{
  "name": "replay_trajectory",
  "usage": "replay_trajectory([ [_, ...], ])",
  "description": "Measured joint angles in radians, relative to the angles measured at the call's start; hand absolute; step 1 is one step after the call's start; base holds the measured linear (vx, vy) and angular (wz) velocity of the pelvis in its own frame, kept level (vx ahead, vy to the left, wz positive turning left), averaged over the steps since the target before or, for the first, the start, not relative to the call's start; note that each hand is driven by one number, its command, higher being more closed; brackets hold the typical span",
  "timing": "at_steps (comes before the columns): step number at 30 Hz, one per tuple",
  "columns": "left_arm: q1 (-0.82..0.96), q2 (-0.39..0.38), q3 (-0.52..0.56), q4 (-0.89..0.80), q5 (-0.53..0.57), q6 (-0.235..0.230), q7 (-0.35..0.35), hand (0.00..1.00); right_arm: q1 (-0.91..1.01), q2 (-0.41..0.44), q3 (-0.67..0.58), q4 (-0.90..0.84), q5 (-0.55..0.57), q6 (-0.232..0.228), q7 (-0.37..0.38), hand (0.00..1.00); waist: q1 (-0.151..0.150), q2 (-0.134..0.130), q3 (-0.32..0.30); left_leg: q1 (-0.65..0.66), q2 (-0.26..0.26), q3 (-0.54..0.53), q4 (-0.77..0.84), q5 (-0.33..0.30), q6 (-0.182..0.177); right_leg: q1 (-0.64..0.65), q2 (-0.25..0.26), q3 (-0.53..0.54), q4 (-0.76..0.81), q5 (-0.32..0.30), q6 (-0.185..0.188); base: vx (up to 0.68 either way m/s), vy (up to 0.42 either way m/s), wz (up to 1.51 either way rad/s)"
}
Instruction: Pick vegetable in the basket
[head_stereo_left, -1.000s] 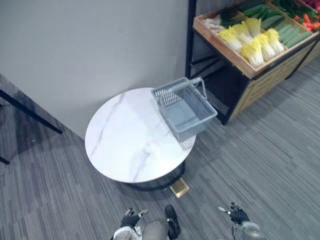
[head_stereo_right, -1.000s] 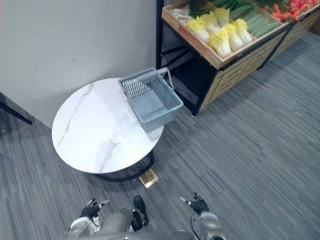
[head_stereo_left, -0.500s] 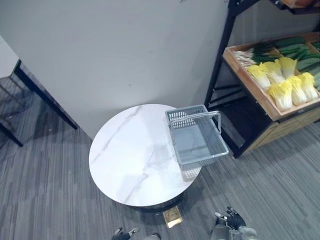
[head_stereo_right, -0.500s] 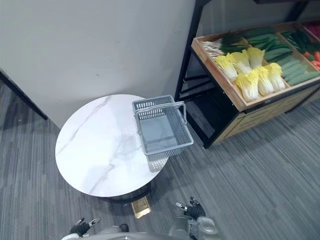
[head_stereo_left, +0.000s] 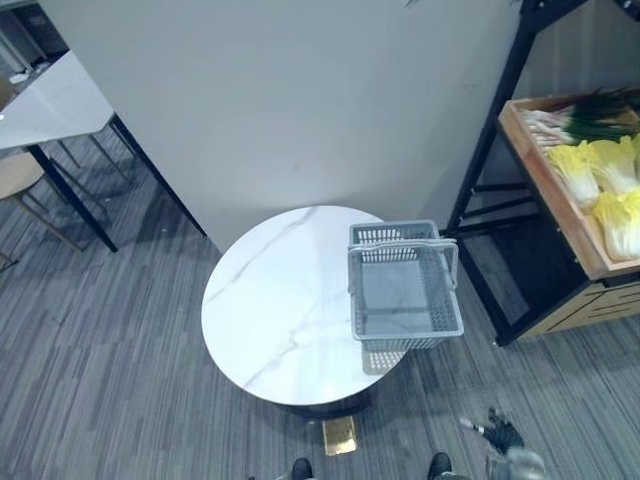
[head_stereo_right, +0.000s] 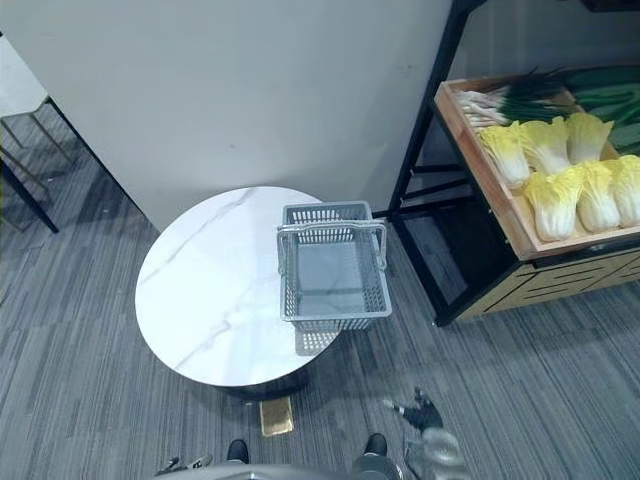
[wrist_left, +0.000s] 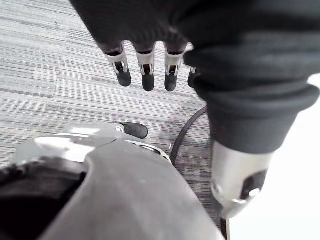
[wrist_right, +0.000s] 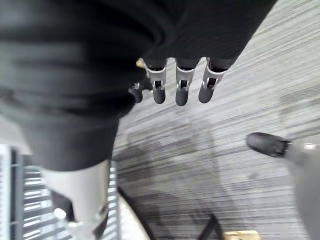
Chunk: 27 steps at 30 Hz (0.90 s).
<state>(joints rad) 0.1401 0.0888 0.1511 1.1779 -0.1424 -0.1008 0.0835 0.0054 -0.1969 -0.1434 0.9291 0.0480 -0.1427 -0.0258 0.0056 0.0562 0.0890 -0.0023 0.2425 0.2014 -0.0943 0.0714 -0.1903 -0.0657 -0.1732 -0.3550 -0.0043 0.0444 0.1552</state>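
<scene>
My left hand (wrist_left: 150, 30) hung with fingers (wrist_left: 146, 75) straight, holding nothing. The grey plastic mesh basket (head_stereo_left: 405, 340) sat on the round white marble counter (head_stereo_left: 270, 300). My right hand (head_stereo_left: 505, 437) hung loose and empty too. In the wooden crate (head_stereo_right: 580, 241) lay yellow leafy cabbages (head_stereo_right: 560, 190).

You get no readable text, label, number or sign here: nothing legible on the basket (head_stereo_left: 405, 295), the round table (head_stereo_left: 270, 320) or the wooden crate (head_stereo_right: 580, 243) at upper right
</scene>
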Motion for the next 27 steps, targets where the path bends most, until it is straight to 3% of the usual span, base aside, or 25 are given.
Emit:
replay_trajectory([
  [3, 0.005, 0.017, -0.009, -0.006, 0.008, 0.0, 0.0, 0.0, 0.011, -0.015, -0.007, -0.165, -0.047, -0.001, -0.022, 0.0, -0.001, -0.023, -0.001, -0.01, -0.019, 0.016, 0.0, -0.011, 0.01, 0.0, -0.01, 0.016, -0.046, 0.038, 0.005, -0.08, 0.061, -0.13],
  [5, 0.005, 0.033, -0.028, -0.007, 0.009, 0.0, -0.002, 0.0, 0.032, -0.064, -0.018, -0.398, -0.182, -0.003, -0.058, 0.0, -0.002, -0.042, -0.003, -0.01, -0.041, 0.037, 0.0, -0.015, 0.016, -0.002, -0.027, 0.036, -0.072, 0.065, 0.013, -0.05, 0.039, -0.16],
  [8, 0.005, 0.035, -0.028, -0.009, 0.009, -0.005, -0.002, 0.0, 0.031, -0.133, -0.052, -0.604, -0.45, -0.001, -0.138, 0.0, -0.007, -0.043, -0.003, -0.011, -0.051, 0.039, 0.0, -0.02, 0.015, -0.003, -0.038, 0.038, -0.074, 0.069, 0.019, -0.01, 0.01, -0.02],
  [10, 0.005, 0.036, -0.027, -0.01, 0.009, -0.006, -0.002, 0.0, 0.009, -0.172, -0.049, -0.68, -0.573, 0.0, -0.175, 0.0, -0.006, -0.043, -0.003, -0.012, -0.049, 0.038, 0.0, -0.02, 0.015, -0.005, -0.036, 0.038, -0.074, 0.072, 0.015, 0.0, 0.0, 0.0],
  [13, 0.007, 0.036, -0.026, -0.022, 0.011, -0.005, -0.003, 0.0, -0.083, -0.217, -0.019, -0.74, -0.642, 0.001, -0.196, 0.0, -0.001, -0.045, -0.002, -0.023, -0.047, 0.036, 0.0, -0.015, 0.02, -0.019, -0.034, 0.037, -0.073, 0.075, 0.012, 0.01, -0.007, -0.03],
  [18, 0.002, 0.038, -0.025, -0.039, 0.032, -0.005, -0.004, 0.0, -0.282, -0.274, 0.191, -0.696, -0.638, -0.002, -0.198, 0.0, 0.028, -0.058, 0.008, -0.031, -0.048, 0.025, 0.0, -0.014, 0.022, -0.02, -0.034, 0.025, -0.074, 0.081, 0.009, 0.03, -0.004, 0.07],
  [22, -0.007, 0.037, -0.026, -0.065, 0.026, -0.005, -0.011, 0.0, -0.535, -0.314, 0.372, -0.472, -0.618, -0.011, -0.129, 0.0, 0.054, -0.066, 0.054, -0.067, -0.057, -0.024, 0.0, 0.0, 0.03, -0.018, -0.043, -0.018, -0.078, 0.082, 0.009, 0.01, 0.001, 0.32],
  [24, -0.032, 0.035, -0.028, -0.084, 0.022, -0.009, -0.015, 0.0, -0.679, -0.339, 0.441, -0.308, -0.61, -0.008, -0.093, 0.0, 0.088, -0.065, 0.096, -0.088, -0.058, -0.051, 0.0, 0.012, 0.031, -0.019, -0.043, -0.044, -0.079, 0.083, 0.007, 0.0, -0.008, 0.35],
  [27, -0.032, 0.032, -0.03, -0.095, -0.016, -0.016, -0.014, 0.0, -0.783, -0.339, 0.476, -0.227, -0.595, -0.006, -0.076, 0.0, 0.094, -0.064, 0.123, -0.108, -0.06, -0.077, 0.0, 0.018, 0.031, -0.021, -0.044, -0.065, -0.079, 0.083, 0.006, 0.01, -0.009, 0.27],
])
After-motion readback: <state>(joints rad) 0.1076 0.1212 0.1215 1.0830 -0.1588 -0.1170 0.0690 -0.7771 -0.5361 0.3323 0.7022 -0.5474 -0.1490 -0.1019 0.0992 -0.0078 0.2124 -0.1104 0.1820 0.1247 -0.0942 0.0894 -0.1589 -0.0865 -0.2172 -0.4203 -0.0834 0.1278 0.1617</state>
